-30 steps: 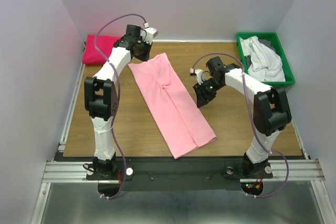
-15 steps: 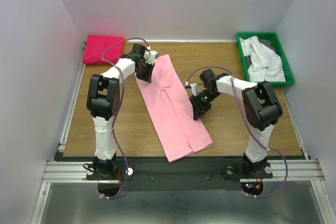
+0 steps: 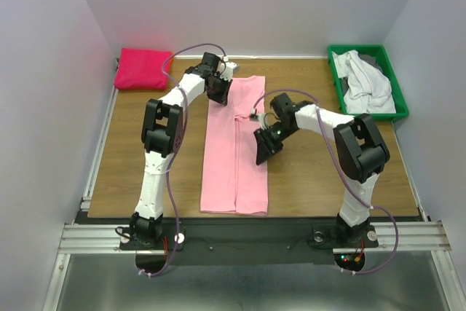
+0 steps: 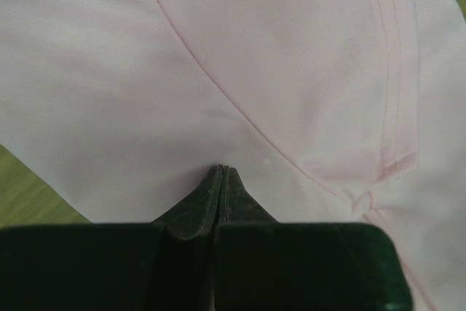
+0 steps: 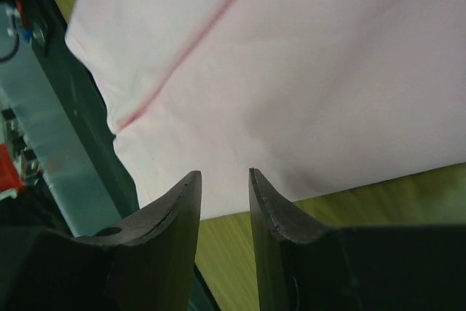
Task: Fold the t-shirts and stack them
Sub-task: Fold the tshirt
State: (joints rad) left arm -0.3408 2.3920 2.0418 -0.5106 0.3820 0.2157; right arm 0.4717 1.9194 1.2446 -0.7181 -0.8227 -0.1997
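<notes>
the left gripper [image 4: 222,172] is clenched, its tips resting on the flat cloth of the light pink t-shirt [image 3: 234,151], in from the shirt's far left corner. the right gripper [image 5: 222,174] stands released, with a narrow gap between the fingers and nothing in it. it hangs over the shirt's right edge about halfway along.

the light pink t-shirt lies flat in the middle of the table as a long strip, folded lengthwise with a crease line down its middle. its long axis runs from the near edge toward the far wall, almost square to the table's front.

around it is a wooden table [image 3: 313,172]. a folded hot pink t-shirt [image 3: 142,68] sits in the far left corner, well apart. a green bin [image 3: 333,67] at the far right holds crumpled white and grey t-shirts [image 3: 368,81]. pale walls close in three sides.

a second ago the strip lay diagonally, far left to near right. it has since swung straight, and the right gripper has moved a little left with the cloth's edge.
</notes>
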